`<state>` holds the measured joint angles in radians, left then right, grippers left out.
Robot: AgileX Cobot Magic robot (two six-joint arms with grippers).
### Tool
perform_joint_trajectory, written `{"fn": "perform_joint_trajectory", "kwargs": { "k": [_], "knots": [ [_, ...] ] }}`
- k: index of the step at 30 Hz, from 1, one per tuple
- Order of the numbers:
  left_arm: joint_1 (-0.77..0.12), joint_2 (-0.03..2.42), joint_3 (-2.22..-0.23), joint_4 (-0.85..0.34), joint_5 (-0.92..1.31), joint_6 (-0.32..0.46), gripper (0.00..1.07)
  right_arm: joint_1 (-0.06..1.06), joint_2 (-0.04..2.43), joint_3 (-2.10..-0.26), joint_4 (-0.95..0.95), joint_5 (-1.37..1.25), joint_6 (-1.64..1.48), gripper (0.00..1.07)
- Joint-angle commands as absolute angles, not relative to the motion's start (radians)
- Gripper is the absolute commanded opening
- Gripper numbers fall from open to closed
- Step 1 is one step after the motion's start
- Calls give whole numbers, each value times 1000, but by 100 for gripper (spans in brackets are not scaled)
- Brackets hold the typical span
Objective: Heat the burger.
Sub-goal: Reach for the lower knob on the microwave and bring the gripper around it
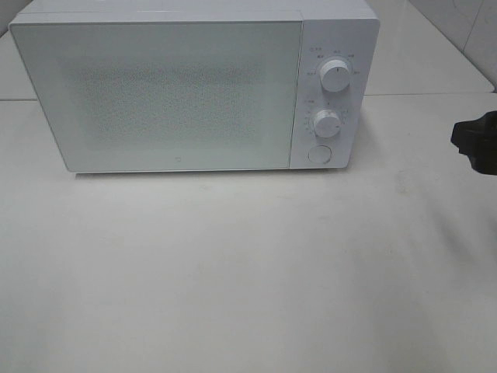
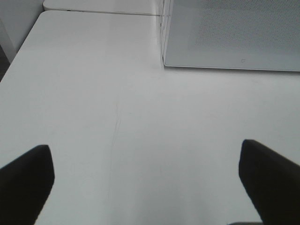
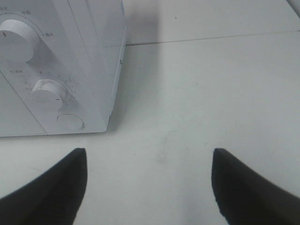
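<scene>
Honestly, you can't tell if the burger is inside: microwave [image 1: 155,93] shut, left hand [image 2: 145,146] and right hand [image 3: 149,152] both spread, empty, off the dials [image 1: 335,76].

Microwave door [image 1: 155,93] hides its inside; dial labels [image 1: 314,51] seem illegibly small.

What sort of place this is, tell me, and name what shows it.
Probably a kitchen-like test bench: a white microwave, door shut, with an upper dial and a lower dial, stands on a plain white table.
</scene>
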<state>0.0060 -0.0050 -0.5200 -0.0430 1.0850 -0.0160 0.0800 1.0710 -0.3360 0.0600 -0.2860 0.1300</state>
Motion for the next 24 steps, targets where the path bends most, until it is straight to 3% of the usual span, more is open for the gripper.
{"fn": "perform_joint_trajectory", "kwargs": {
  "k": [1, 8, 11, 24],
  "knots": [
    [7, -27, -517, -53, 1071, -16, 100, 78, 1125, -264, 119, -486, 38, 73],
    [7, -27, -517, -53, 1071, -16, 100, 84, 1186, -209, 260, -654, -66, 73],
    [7, -27, -517, -53, 1071, -16, 100, 145, 1217, -193, 320, -728, -105, 73],
    [7, -27, -517, -53, 1071, -16, 100, 626, 1475, -197, 766, -1085, -345, 72]
  ]
}}
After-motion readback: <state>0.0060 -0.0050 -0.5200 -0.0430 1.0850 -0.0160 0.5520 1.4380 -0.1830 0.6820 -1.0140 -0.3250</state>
